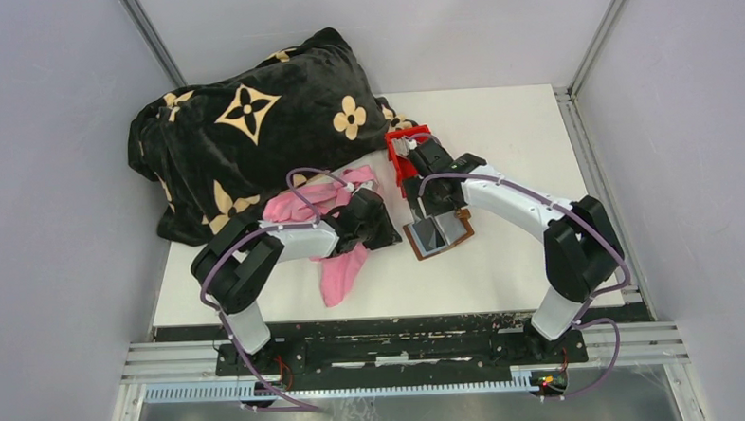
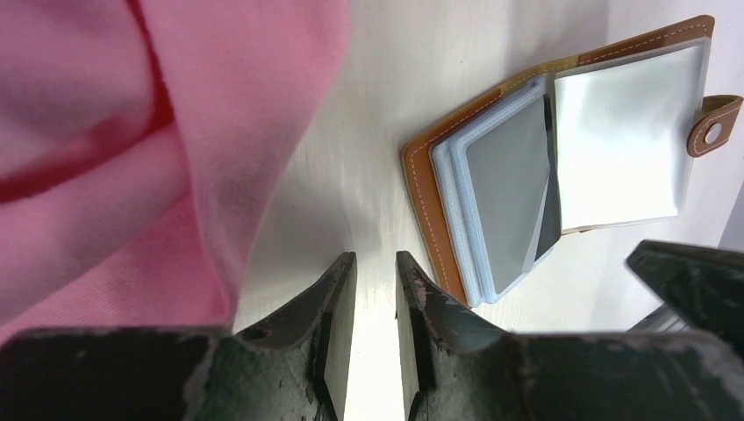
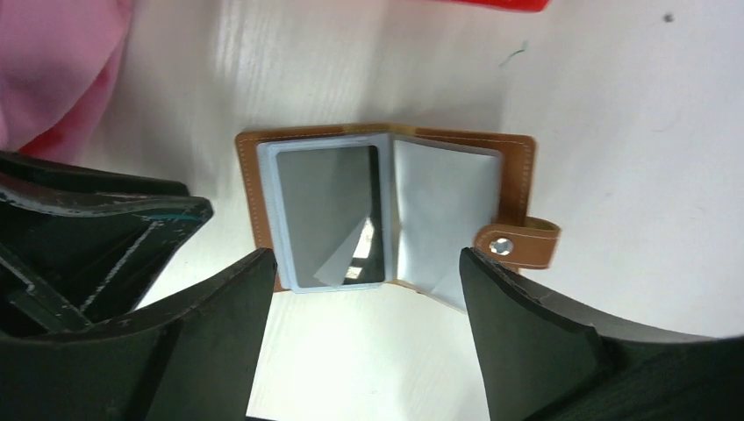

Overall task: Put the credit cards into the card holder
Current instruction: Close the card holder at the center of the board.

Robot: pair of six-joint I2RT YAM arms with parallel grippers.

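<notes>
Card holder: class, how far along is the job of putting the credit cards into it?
Done: a grey card sits in a clear pocket of the open card holder, a dark edge showing beside it. In hand: nothing; the right gripper hangs wide open over it, the left gripper slightly parted, empty. Left: whether more cards wait in the red bin cannot be told.

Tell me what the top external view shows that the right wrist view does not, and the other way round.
Only the top external view shows the black flowered blanket and the rail that bears the arm bases. Only the right wrist view shows clearly the snap tab and a grey card inside a clear pocket. Both show the card holder lying open on the white table, the pink cloth and the open right gripper above the holder.
</notes>
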